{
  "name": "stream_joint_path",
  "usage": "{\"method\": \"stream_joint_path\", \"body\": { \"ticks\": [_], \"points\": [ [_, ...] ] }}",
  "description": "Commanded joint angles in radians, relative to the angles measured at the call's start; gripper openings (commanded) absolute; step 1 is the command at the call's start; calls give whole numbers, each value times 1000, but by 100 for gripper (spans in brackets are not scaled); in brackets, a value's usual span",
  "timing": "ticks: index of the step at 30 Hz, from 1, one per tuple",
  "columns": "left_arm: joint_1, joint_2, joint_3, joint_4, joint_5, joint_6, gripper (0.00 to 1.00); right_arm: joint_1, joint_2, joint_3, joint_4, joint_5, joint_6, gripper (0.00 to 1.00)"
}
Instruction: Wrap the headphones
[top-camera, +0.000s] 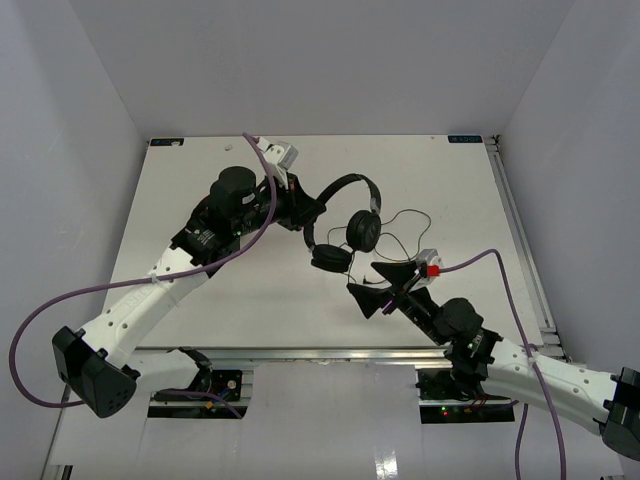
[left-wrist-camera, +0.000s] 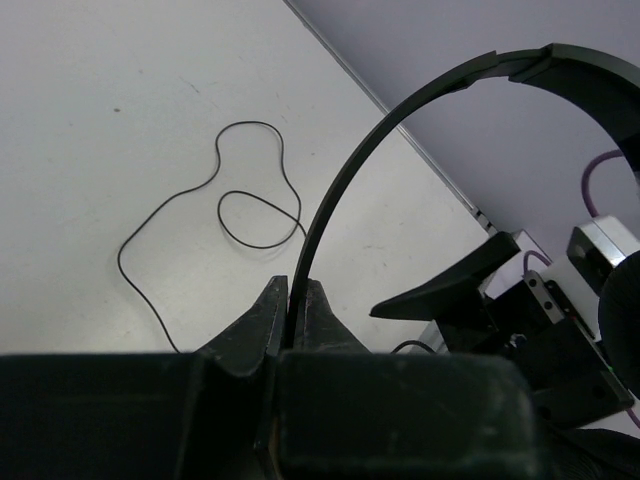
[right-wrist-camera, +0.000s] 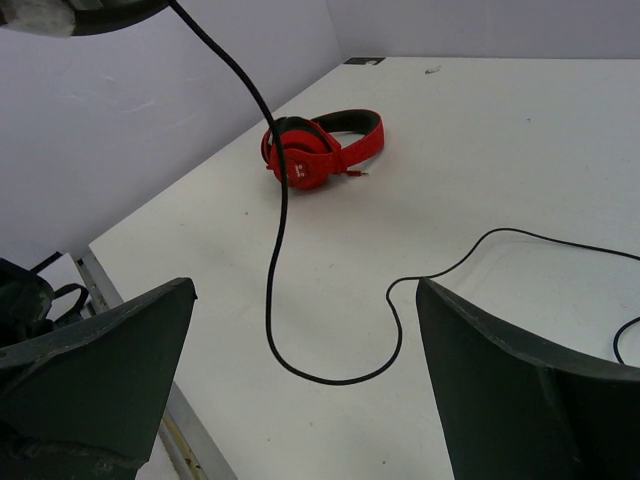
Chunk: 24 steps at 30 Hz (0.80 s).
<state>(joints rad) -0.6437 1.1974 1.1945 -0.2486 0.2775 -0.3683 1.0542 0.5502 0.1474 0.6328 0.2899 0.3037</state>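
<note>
Desk (top-camera: 220, 300): white, with the headphones' (top-camera: 362, 230) cable (right-wrist-camera: 275, 250) sprawling loose.
Left gripper (left-wrist-camera: 290, 300): jaws clenched on headband (left-wrist-camera: 345, 172); hold it steady.
Right gripper (right-wrist-camera: 305, 285): jaws released; pinch cable near the earcup (top-camera: 331, 257), then wind.

Our left claw (top-camera: 303, 213) grips the left end of the thin headband of the headphones (top-camera: 362, 230). The band arcs away to the right, and the two round earcups sit close together over the middle of the tabletop (top-camera: 460, 180). The thin cable (top-camera: 412, 211) lies in loose loops just right of the earcups. Our right claw (top-camera: 381, 283) sits just below the lower earcup, its fingers spread.
</note>
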Motion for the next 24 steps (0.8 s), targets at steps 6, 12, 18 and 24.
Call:
{"method": "stream_joint_path", "body": {
  "ticks": [6, 12, 18, 24],
  "points": [
    [1, -64, -59, 131, 164, -144, 0, 1, 119, -21, 198, -74, -80, 94],
    [1, -83, -99, 189, 213, -204, 0, 1, 196, -44, 330, -216, -104, 89],
    [1, -100, -139, 254, 270, -279, 0, 1, 305, -46, 424, -307, -119, 88],
    [1, -123, -184, 341, 320, -372, 0, 2, 375, -43, 484, -370, -134, 86]
  ]
}}
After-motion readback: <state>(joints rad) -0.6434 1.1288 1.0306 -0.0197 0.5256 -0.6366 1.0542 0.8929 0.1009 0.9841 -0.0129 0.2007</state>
